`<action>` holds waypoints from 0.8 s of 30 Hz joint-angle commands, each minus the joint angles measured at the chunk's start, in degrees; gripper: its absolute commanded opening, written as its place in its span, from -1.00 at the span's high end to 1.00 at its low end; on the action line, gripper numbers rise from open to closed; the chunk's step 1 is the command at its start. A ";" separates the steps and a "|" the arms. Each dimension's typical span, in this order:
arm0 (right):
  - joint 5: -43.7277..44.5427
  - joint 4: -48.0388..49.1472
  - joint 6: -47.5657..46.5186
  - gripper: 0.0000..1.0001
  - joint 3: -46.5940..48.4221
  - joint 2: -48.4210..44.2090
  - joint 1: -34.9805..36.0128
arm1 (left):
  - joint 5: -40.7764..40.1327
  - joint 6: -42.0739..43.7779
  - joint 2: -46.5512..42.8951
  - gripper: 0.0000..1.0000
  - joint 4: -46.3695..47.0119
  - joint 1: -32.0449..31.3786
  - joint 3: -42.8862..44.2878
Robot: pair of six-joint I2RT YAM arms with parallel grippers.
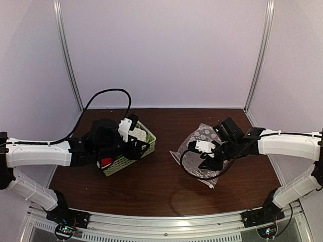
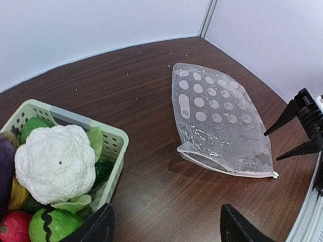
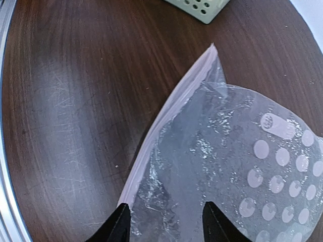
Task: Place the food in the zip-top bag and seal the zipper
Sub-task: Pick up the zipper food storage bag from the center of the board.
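The food lies in a pale green basket [image 1: 144, 151] at the left: white cauliflower [image 2: 54, 162], a red fruit [image 2: 12, 227], green leafy pieces [image 2: 53, 224], a purple piece [image 2: 5, 161] and a yellow piece [image 2: 17, 194]. The dotted zip-top bag [image 1: 199, 151] lies flat and empty at the right, also in the left wrist view [image 2: 217, 121]. Its zipper [image 3: 166, 116] runs along the slightly gaping mouth edge [image 2: 227, 169]. My left gripper [image 2: 166, 232] is open and empty, raised close to the basket [image 2: 108, 146]. My right gripper [image 3: 166, 227] is open over the bag's mouth end [image 1: 212, 162].
A corner of the basket shows at the top of the right wrist view [image 3: 202, 7]. My right gripper's fingers [image 2: 287, 118] show at the far right of the left wrist view. A metal rail [image 1: 166, 222] runs along the table's near edge. White walls close the back and sides.
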 commanded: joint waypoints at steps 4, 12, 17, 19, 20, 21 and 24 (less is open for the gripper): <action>1.56 2.37 0.19 0.18 0.98 8.40 5.18 | -9.55 -12.78 1.20 -0.32 7.72 -4.23 -3.29; 2.64 4.27 2.16 0.27 2.64 12.99 6.09 | -11.84 -15.80 0.00 -0.35 8.44 -4.30 -6.40; 4.31 4.49 3.40 0.43 4.92 17.27 6.02 | -11.84 -16.06 0.47 -0.36 8.44 -4.26 -6.26; 4.13 4.40 3.61 0.44 5.43 18.21 6.01 | -11.85 -15.86 0.32 -0.36 8.17 -4.31 -6.11; 3.87 4.32 3.69 0.44 5.58 18.45 6.04 | -12.08 -15.77 0.19 -0.36 7.90 -4.31 -6.06; 3.63 4.31 3.81 0.44 5.65 18.51 6.07 | -12.25 -15.72 0.08 -0.36 7.57 -4.31 -6.06; 3.96 4.55 4.24 0.44 5.61 18.54 6.01 | -12.80 -15.96 -0.33 -0.36 7.26 -4.30 -6.46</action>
